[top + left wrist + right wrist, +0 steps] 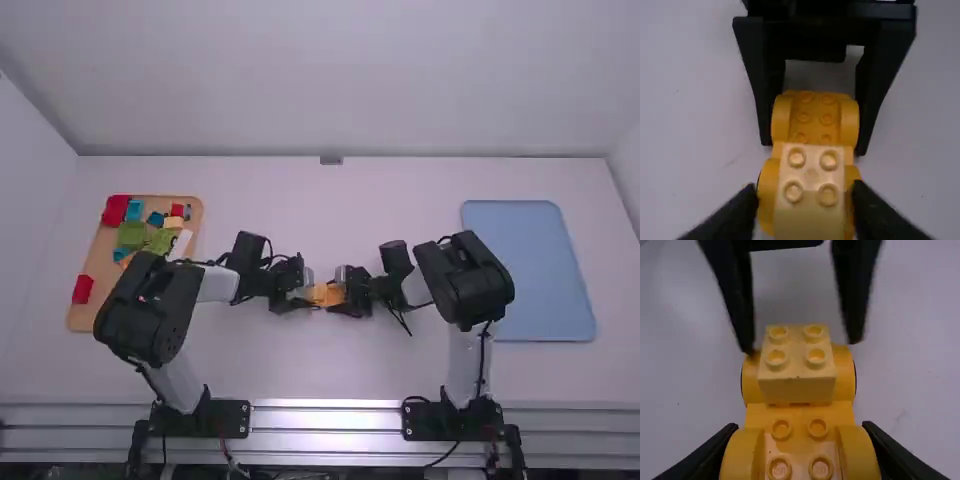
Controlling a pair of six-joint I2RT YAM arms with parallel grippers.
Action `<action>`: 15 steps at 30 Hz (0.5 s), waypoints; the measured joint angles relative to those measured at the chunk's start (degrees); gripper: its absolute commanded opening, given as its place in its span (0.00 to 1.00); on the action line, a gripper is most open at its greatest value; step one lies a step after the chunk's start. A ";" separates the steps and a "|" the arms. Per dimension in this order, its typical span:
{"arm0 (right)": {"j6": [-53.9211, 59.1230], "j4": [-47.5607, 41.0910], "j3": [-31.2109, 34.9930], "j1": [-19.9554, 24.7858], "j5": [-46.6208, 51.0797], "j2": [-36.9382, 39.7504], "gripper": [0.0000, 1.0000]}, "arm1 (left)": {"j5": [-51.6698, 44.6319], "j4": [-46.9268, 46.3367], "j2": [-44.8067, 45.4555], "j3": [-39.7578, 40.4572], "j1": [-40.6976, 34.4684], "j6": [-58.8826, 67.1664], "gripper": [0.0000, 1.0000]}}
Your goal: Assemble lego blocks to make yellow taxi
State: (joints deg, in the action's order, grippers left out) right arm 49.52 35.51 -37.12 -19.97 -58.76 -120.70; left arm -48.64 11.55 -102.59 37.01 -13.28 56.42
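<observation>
Over the middle of the table, my left gripper [302,290] and right gripper [346,291] face each other at the yellow-orange wheeled chassis [327,295]. A pale yellow 2x2 brick [811,172] sits on the chassis's end towards my left gripper [808,202], whose blurred fingers stand apart, one on each side. In the right wrist view, small gaps separate those fingers from the pale brick [797,385]. At the other end, my right gripper [800,427] is shut across the wheels, with bare studs between them.
At the far left, a wooden tray [100,262] holds red, green, blue, white and yellow blocks. The left arm's elbow overlaps its near edge. A light blue tray [545,270] lies at the right, with the right arm's elbow over its left edge.
</observation>
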 measured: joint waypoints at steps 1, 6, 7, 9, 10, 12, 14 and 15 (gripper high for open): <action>-0.02 0.00 0.00 0.00 0.00 0.00 0.58 | 0.44 -0.13 -0.07 0.00 -0.02 -0.15 0.87; -0.02 -0.02 0.00 0.00 -0.02 0.00 0.58 | 0.55 0.98 -0.07 0.00 0.31 -0.09 0.86; -0.04 -0.04 0.00 0.00 -0.02 0.00 0.58 | 0.55 0.87 -0.07 0.00 0.44 -0.22 0.86; -0.02 -0.04 0.00 0.00 -0.04 0.00 0.58 | 0.55 0.33 -0.04 0.13 0.72 -0.59 0.84; -0.02 -0.02 0.00 0.00 -0.04 0.00 0.58 | 0.52 -0.94 0.09 0.66 1.05 -1.11 0.76; -0.02 -0.07 0.00 0.00 -0.02 0.00 0.58 | 0.24 -2.73 0.87 1.38 1.38 -1.31 0.63; -0.02 -0.07 0.00 0.00 -0.04 0.00 0.58 | -0.87 -4.79 2.49 2.40 1.66 -1.03 0.15; -0.02 -0.04 0.00 0.00 -0.04 0.00 0.58 | -1.38 -5.46 3.67 2.99 1.70 -0.92 0.02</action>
State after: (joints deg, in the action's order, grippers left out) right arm 49.50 35.46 -37.12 -19.97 -58.81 -120.70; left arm -50.02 6.09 -98.91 40.01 -11.57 55.51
